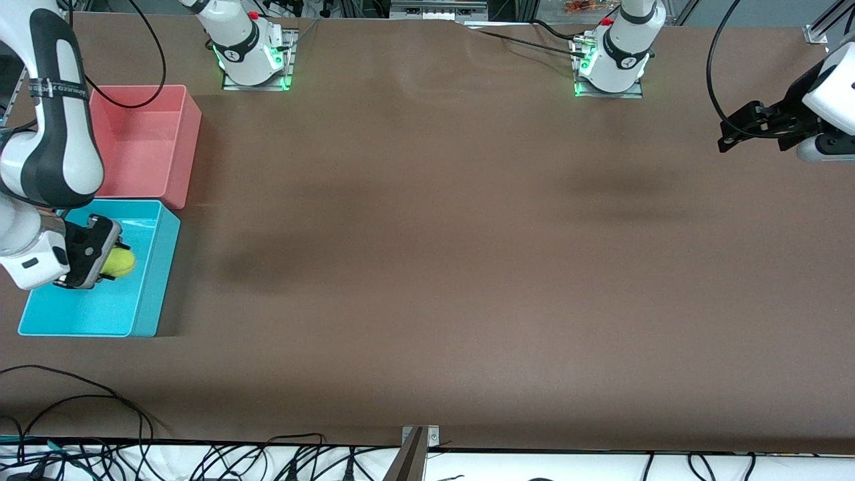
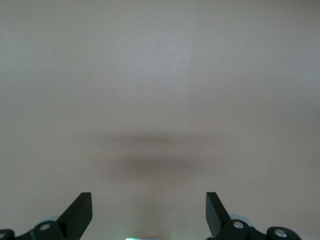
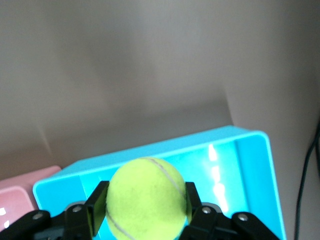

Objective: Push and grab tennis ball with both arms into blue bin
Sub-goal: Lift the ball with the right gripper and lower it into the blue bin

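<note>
- From the front, you saw the right gripper (image 1: pixel 100 257) clamped on the tennis ball (image 1: pixel 120 262), held over the blue bin (image 1: pixel 150 280), which sat nearer the camera than the pink bin (image 1: pixel 180 133). The left gripper (image 1: pixel 735 133) waited over bare table at its own end.
- In the left wrist view, its fingers (image 2: pixel 80 212) stood wide apart, empty.
- In the right wrist view, the ball (image 3: pixel 145 197) sat pinched across its middle. You would likely find it light, fuzzy and slightly springy, easy to hold there.
</note>
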### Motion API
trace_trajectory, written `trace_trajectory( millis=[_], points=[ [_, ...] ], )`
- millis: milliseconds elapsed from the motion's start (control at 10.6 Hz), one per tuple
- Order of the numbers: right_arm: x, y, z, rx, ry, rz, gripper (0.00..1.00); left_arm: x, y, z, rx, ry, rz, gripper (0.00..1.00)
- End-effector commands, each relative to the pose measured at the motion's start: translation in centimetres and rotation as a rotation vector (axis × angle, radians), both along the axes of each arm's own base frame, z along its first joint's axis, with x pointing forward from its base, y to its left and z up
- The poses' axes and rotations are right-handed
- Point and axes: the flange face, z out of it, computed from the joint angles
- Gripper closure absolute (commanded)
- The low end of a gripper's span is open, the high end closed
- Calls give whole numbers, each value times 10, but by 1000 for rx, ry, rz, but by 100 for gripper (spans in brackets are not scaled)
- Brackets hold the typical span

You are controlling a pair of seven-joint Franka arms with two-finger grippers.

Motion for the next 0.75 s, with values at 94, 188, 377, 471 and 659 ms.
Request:
trace_trajectory(
  millis=[94,188,377,471,659],
  points=[
    [-10,-59,-49,-29,52,-23,57,2,-5,6,7,8,-21,0],
    [-13,-78,-76,-27,76,-48,57,3,-6,5,7,9,-21,0],
    [-16,-82,-125,-11,111,-59,57,3,-3,5,6,10,-15,0],
    [-18,-83,-134,-2,122,-66,57,3,-2,5,6,10,-14,0],
    [-18,-83,-135,-8,120,-59,56,3,-4,4,7,11,-15,0]
  ],
)
